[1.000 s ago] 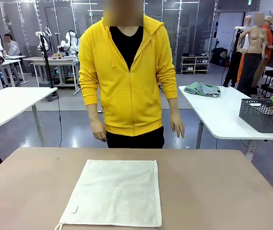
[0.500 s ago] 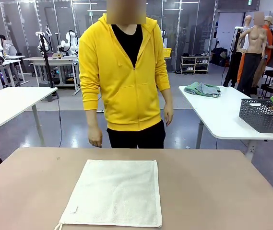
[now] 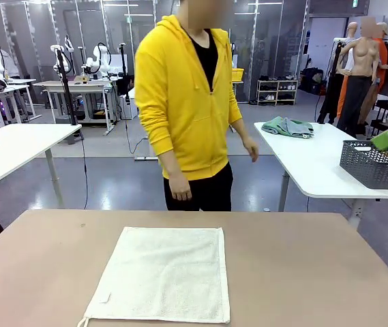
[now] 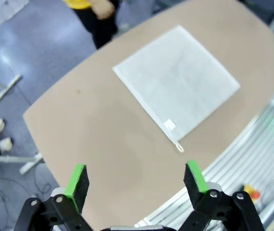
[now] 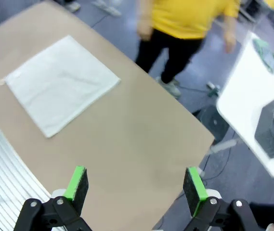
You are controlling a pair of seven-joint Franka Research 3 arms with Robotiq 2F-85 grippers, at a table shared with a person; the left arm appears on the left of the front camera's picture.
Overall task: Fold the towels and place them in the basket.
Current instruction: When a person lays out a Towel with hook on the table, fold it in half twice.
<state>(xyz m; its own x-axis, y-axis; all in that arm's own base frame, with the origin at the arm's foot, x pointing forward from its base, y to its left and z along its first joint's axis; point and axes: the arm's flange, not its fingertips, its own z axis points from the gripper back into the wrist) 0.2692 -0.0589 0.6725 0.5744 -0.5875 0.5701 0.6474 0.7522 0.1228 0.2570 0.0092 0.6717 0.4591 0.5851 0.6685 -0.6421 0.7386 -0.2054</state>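
Tools parted above the flat cream-white terry towel.
I'd lower left tool and right tool to its near corners on the brown desk, fold away; dark grey mesh basket sits far right.

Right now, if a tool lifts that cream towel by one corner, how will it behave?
Probably floppy: the cream towel lies limp and flat, so it would drape. Likely light, being a single thin layer. Its corner loop might snag.
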